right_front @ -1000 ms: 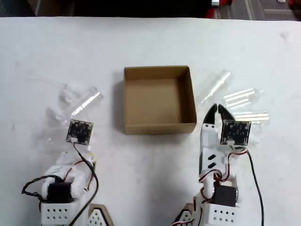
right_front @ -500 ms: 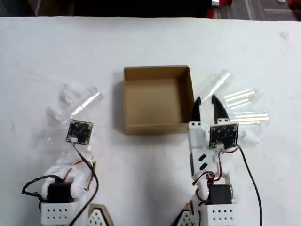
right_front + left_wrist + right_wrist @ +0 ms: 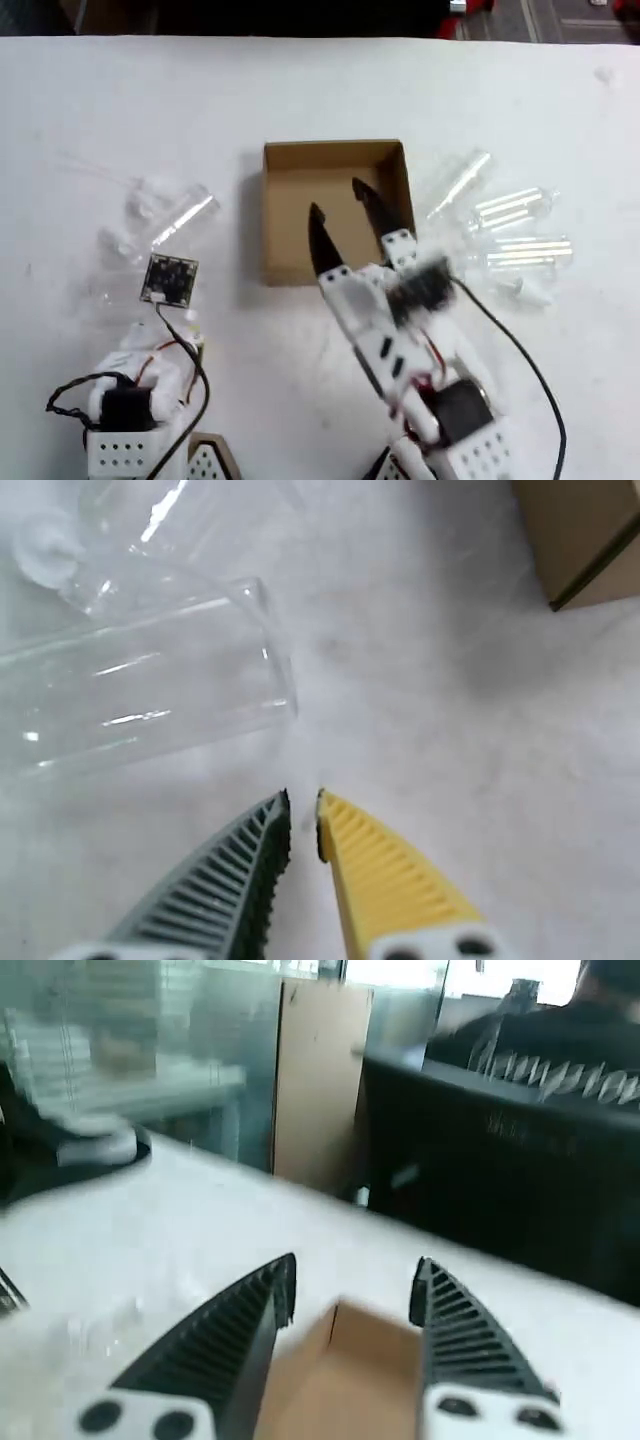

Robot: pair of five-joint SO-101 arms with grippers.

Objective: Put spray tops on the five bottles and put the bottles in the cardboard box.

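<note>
The cardboard box (image 3: 300,270) sits open at the table's middle. My right gripper (image 3: 340,203) hovers over it, tilted, black fingers spread wide and holding nothing; in the right wrist view the gripper (image 3: 355,1265) frames the box (image 3: 345,1385) below. Three clear bottles (image 3: 512,208) lie right of the box. A heap of clear bottles and spray tops (image 3: 165,215) lies to its left. My left gripper (image 3: 303,800) rests low on the table, grey and yellow fingers nearly touching, just short of a lying clear bottle (image 3: 140,690).
A small white spray part (image 3: 527,291) lies near the right bottles. The box's corner (image 3: 580,530) is off to one side of the left gripper. The left arm's camera board (image 3: 172,278) stands beside the left heap. The table's far half is bare white.
The right arm rose and swung left, from beside the right-hand bottles to over the box, and its fingers spread wider. The left arm stayed still.
</note>
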